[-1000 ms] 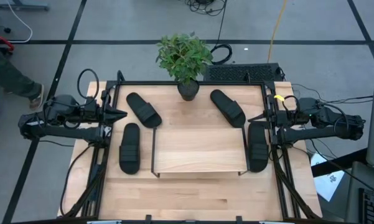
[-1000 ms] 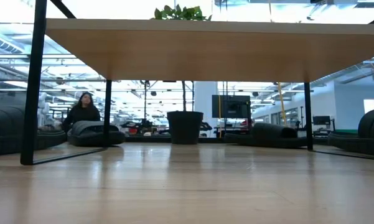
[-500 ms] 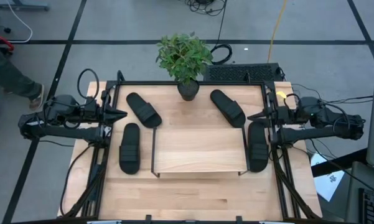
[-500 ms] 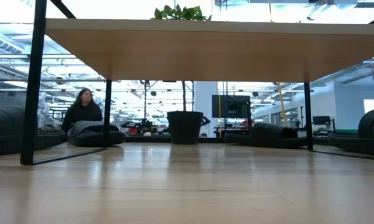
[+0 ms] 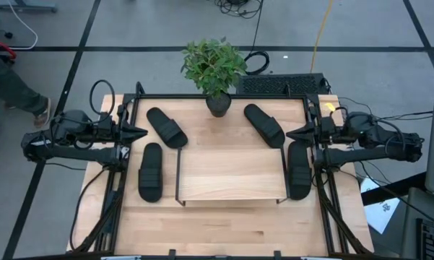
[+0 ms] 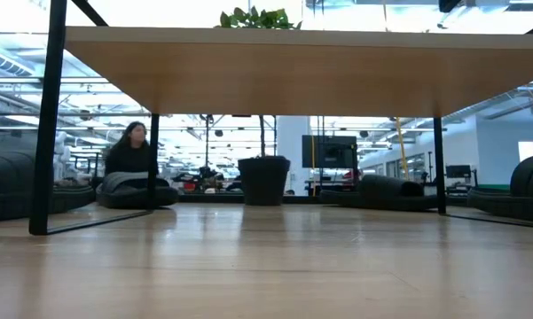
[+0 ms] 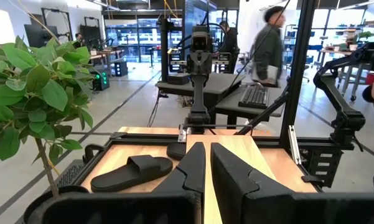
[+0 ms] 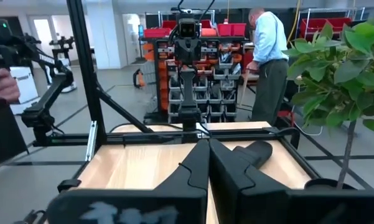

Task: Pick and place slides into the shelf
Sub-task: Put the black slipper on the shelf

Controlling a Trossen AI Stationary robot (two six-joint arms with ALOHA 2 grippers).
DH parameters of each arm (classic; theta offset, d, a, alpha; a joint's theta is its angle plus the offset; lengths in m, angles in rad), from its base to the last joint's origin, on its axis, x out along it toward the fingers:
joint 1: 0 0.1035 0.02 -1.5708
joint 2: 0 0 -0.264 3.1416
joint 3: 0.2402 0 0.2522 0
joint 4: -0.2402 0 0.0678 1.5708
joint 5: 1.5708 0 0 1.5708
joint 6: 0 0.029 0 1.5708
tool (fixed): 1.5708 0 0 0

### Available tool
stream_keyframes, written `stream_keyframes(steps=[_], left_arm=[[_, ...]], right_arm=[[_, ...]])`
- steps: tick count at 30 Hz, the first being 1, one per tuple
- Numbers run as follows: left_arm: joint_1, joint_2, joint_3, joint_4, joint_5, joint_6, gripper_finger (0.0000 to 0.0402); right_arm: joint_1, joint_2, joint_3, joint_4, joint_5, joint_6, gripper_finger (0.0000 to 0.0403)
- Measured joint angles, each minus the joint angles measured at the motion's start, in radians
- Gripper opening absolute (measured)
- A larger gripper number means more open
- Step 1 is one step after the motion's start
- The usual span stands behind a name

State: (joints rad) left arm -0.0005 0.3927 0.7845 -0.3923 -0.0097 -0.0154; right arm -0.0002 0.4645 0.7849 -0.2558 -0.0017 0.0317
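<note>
Four black slides lie on the table in the high view: far-left (image 5: 166,127), near-left (image 5: 150,170), far-right (image 5: 264,124) and near-right (image 5: 299,170), each resting on its sole. The shelf (image 5: 231,173) stands between them on its wire end frames, and its board is bare. My left gripper (image 5: 143,133) is shut and hovers at the table's left edge beside the far-left slide (image 7: 132,173). My right gripper (image 5: 289,133) is shut and hovers between the two right slides, with the far-right slide (image 8: 258,152) just ahead. Neither touches anything.
A potted plant (image 5: 214,68) stands at the table's far edge, between the two far slides. The low view looks under the shelf board (image 6: 266,71) to the pot (image 6: 263,182). People move in the room behind. Bare tabletop lies along the near edge (image 5: 224,227).
My right gripper has barely moved and is still at the table's right edge, between the two right slides. It has stayed shut. In the low view a person in the room has walked to the right.
</note>
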Motion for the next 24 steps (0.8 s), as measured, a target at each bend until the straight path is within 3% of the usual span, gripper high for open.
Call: stream_keyframes(steps=[6, 14, 21, 24], left_arm=[[0.0, 0.0, 0.0, 0.044, 0.001, -0.005, 0.0026], [0.0, 0.008, 0.0, 0.051, -0.042, -0.231, 0.0026], [0.0, 0.007, 0.0, 0.061, -0.044, -0.198, 0.0026], [0.0, 0.02, 0.001, 0.131, -0.098, -0.141, 0.0026]], right_arm=[[0.0, 0.016, 0.0, 0.005, -0.001, -0.007, 0.0], [0.001, 0.021, 0.0, 0.006, -0.002, 0.028, 0.0], [0.001, 0.022, 0.0, 0.021, -0.002, 0.036, 0.0], [0.001, 0.023, 0.0, 0.021, 0.001, 0.032, 0.0]])
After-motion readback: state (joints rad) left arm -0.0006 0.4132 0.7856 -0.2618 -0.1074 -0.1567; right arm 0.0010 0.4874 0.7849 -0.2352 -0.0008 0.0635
